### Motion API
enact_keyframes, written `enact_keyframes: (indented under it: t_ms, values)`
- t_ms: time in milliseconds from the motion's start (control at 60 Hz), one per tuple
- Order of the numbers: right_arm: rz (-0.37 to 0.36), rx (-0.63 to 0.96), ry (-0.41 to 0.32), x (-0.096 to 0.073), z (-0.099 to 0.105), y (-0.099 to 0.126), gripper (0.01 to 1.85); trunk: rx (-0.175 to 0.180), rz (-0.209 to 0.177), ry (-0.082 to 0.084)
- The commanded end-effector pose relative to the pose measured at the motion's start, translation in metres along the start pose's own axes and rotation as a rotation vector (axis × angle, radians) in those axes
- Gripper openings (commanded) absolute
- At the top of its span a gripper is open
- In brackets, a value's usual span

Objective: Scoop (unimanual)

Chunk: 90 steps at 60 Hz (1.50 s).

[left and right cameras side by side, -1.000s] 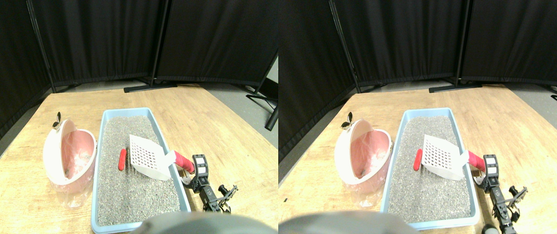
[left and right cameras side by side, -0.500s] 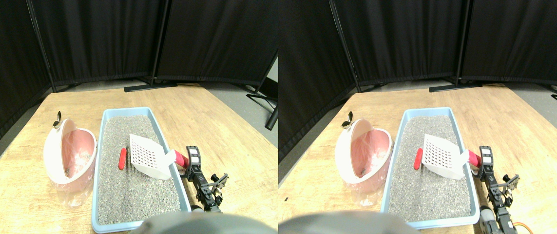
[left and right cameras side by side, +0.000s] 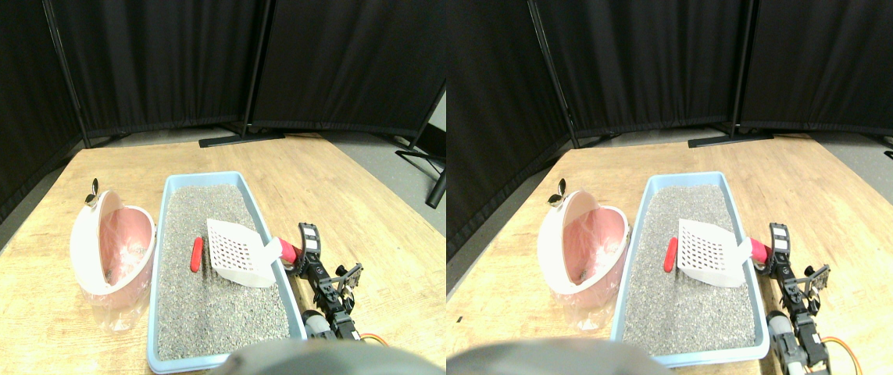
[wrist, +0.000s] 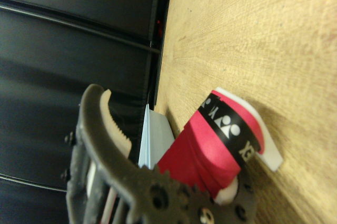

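Lying in the grey litter, the white slotted scoop (left and right cameras side by side: 237, 251) rests its red-wrapped handle (left and right cameras side by side: 287, 251) over the blue litter tray's (left and right cameras side by side: 295, 312) rim at 3 o'clock. Only the wrist view shows the handle's black band with white lettering, too partial to read. The right gripper (left and right cameras side by side: 307, 251) sits against the handle; whether its fingers (wrist: 108, 124) grip it I cannot tell. A red piece (left and right cameras side by side: 195, 255) lies in the litter, and a pink bin (left and right cameras side by side: 112, 251) at 9 o'clock on the tabletop (left and right cameras side by side: 352, 203).

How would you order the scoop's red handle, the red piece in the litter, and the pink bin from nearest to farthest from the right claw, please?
From the right claw, in the stereo pair view:
1. Red handle, right beside it.
2. Red piece, mid-tray on the litter.
3. Pink bin, beyond the tray's far side.
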Motion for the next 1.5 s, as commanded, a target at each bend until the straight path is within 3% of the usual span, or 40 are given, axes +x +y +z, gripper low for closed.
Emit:
enact_keyframes:
  t_ms: [17,167,300,333,367,383,417,483,683,817,900,1033,1200,1233,1400,1500]
  values:
    - [0.004,-0.015,-0.018,0.003,0.004,0.001,1.02,-0.017,0.016,0.017]
    - [0.001,-0.018,-0.005,0.007,0.002,0.004,0.99,-0.021,0.022,0.019]
    - [0.035,-0.041,0.002,0.008,0.001,0.005,0.75,-0.022,0.026,0.017]
    - [0.045,-0.047,0.005,0.009,0.000,0.004,0.51,-0.022,0.028,0.021]
    - [0.059,-0.045,-0.005,0.010,0.000,0.004,0.48,-0.022,0.028,0.021]
    - [0.087,-0.041,-0.039,0.011,-0.003,0.003,0.29,-0.022,0.028,0.021]
    - [0.115,-0.043,-0.049,0.012,-0.003,0.002,0.14,-0.024,0.032,0.019]
    - [0.114,-0.031,-0.045,0.013,-0.003,0.000,0.05,-0.024,0.032,0.019]
    - [0.117,-0.035,-0.037,0.010,0.003,-0.002,0.05,-0.025,0.032,0.018]
    - [0.145,-0.047,-0.064,0.008,0.009,-0.004,0.05,-0.029,0.036,0.019]
    - [0.123,-0.047,-0.081,0.005,0.013,-0.004,0.05,-0.029,0.036,0.019]
    - [0.215,-0.121,-0.159,0.000,0.027,0.000,0.05,-0.042,0.052,0.017]
    - [0.242,-0.179,-0.220,-0.004,0.043,0.010,0.05,-0.054,0.068,0.018]
    - [0.294,-0.213,-0.255,-0.003,0.049,0.013,0.05,-0.056,0.073,0.016]
    - [0.298,-0.262,-0.266,0.000,0.070,0.024,0.05,-0.069,0.092,0.013]
    - [0.341,-0.319,-0.265,0.004,0.086,0.031,0.05,-0.076,0.103,0.012]
